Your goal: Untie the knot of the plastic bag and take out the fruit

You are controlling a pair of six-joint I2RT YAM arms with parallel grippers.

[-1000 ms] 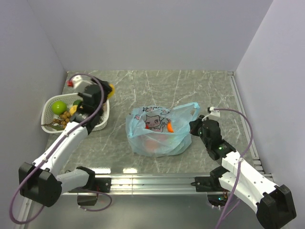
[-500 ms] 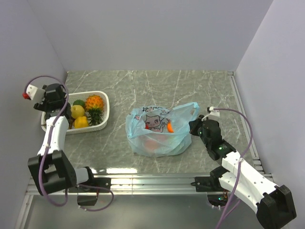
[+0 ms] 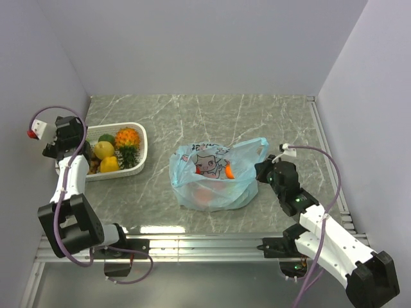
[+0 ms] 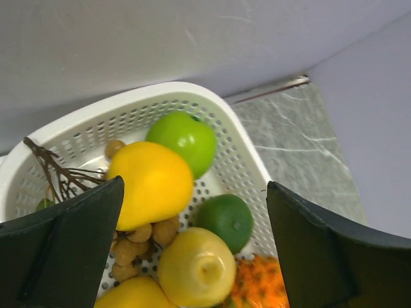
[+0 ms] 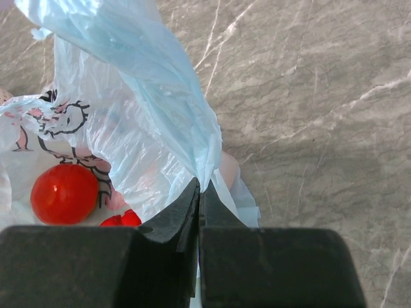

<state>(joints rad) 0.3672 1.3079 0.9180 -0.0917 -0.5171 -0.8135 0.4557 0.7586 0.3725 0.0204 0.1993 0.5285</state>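
The pale blue plastic bag (image 3: 215, 174) lies at the table's middle, with orange fruit (image 3: 229, 172) showing through it. My right gripper (image 3: 262, 171) is shut on a fold of the bag's right side (image 5: 186, 128). A red fruit (image 5: 64, 194) shows inside the bag. I cannot make out the knot in any view. My left gripper (image 3: 64, 138) is open and empty by the left wall, above the white basket's left end (image 4: 194, 186). A yellow pear (image 4: 151, 185) lies in the basket.
The white slotted basket (image 3: 142, 149) at the left holds a green apple (image 4: 184, 136), a lime (image 4: 228, 220), a yellow round fruit (image 4: 196, 268), an orange pineapple-like fruit (image 3: 127, 137) and brown longans (image 4: 131, 247). Walls close in on the left, back and right.
My left arm has swung back from over the basket to the left wall, uncovering the fruit in the basket. The right gripper and the bag have not moved.
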